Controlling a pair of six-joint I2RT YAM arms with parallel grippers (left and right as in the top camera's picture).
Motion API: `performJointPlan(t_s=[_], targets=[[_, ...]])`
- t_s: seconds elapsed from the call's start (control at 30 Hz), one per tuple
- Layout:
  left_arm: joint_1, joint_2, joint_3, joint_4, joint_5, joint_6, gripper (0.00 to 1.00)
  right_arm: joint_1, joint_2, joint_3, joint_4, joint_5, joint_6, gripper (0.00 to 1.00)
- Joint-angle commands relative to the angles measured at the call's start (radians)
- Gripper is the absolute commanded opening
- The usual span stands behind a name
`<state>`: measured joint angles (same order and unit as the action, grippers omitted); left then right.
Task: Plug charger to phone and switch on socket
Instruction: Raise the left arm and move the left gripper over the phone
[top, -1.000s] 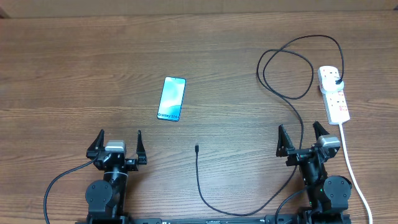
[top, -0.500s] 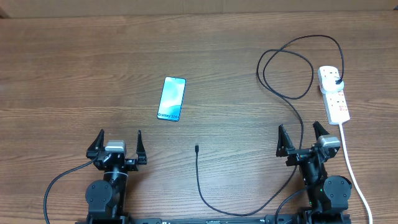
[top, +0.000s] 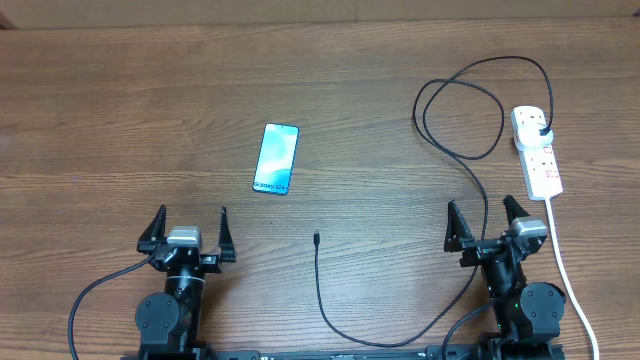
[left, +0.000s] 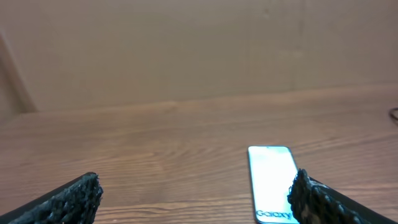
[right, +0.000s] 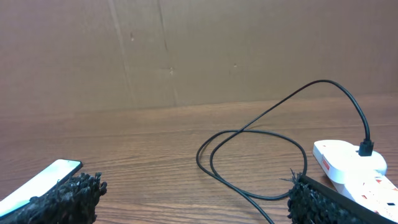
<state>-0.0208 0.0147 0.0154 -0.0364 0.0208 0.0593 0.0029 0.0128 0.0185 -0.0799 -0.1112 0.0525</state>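
Both arms sit folded low at the near edge of the brown wood-grain table, wrists level, fingers pointing out across it. Left gripper: jaws spread wide, nothing between them. Right gripper: same, wide apart and empty. The slim rectangular smartphone with the light blue screen and dark "Galaxy" text lies flat, face up, ahead of the left gripper and slightly to its right, well apart from it. The long thin black charger cable has its small connector tip loose on the table between the two arms, below the phone and not touching it. It loops past the right gripper; I can't tell whether it touches. Its black plug is seated in a white charger adapter at the far end of the white elongated power strip, ahead and right of the right gripper. The strip's thick white cord trails toward the near edge.
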Motion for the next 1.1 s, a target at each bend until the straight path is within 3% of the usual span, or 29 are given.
performJointPlan(t_s=[0.0, 0.13, 0.23, 0.4, 0.6, 0.87, 1.07], targets=[[-0.005, -0.008, 0.087, -0.048, 0.141, -0.021, 1.00, 0.007, -0.010, -0.011, 0.003, 0.013, 0.005, 1.00], [-0.005, -0.008, 0.256, -0.224, 0.329, -0.140, 1.00, 0.007, -0.010, -0.011, 0.003, 0.013, 0.005, 1.00], [-0.005, -0.003, 0.393, -0.352, 0.346, -0.219, 1.00, 0.007, -0.010, -0.011, 0.003, 0.013, 0.005, 1.00], [-0.005, 0.107, 0.682, -0.476, 0.366, -0.223, 1.00, 0.007, -0.010, -0.011, 0.003, 0.013, 0.005, 1.00], [-0.005, 0.449, 1.153, -0.753, 0.418, -0.162, 1.00, 0.007, -0.010, -0.011, 0.003, 0.013, 0.005, 1.00], [-0.005, 1.030, 1.826, -1.323, 0.407, -0.076, 1.00, 0.007, -0.010, -0.011, 0.003, 0.013, 0.005, 1.00], [-0.006, 1.327, 2.022, -1.527, 0.388, -0.078, 1.00, 0.007, -0.010, -0.011, 0.003, 0.013, 0.005, 1.00]])
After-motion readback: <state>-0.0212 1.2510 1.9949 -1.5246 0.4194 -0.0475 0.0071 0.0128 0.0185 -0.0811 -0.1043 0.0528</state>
